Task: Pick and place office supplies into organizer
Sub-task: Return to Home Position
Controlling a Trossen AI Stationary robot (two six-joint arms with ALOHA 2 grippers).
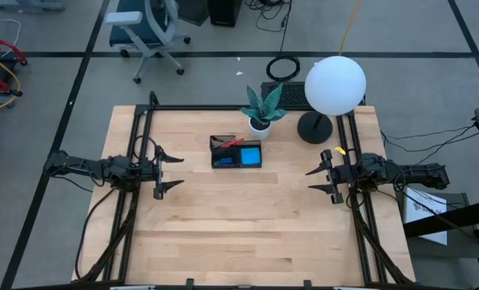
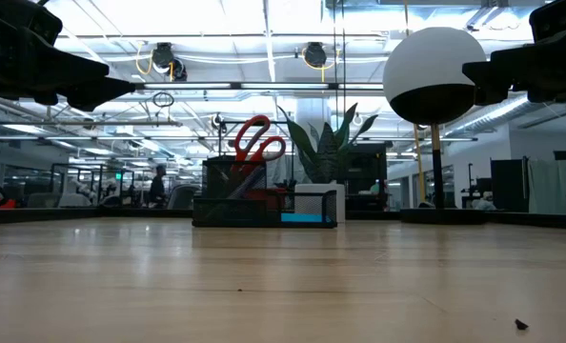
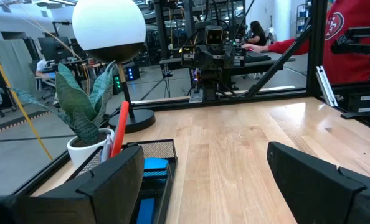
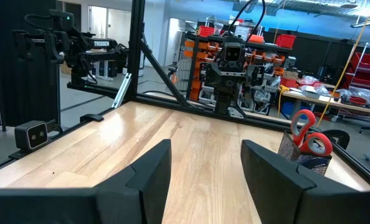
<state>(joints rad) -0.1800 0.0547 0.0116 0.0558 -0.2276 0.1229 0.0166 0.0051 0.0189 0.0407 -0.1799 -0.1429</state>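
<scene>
Organizer (image 1: pixel 216 159) w/ scissors (image 2: pixel 257 141), blue pad (image 1: pixel 250 154) inside; L hand (image 1: pixel 181 171), R hand (image 1: pixel 309 180) spread.

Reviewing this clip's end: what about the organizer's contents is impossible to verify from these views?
Pens: too small to count in the high view; the organizer's mesh wall hides them in the low view.
Eraser: cannot be told from the blue pad in the high view.
Scissors blades: hidden inside the organizer's tall section; only handles show.
</scene>
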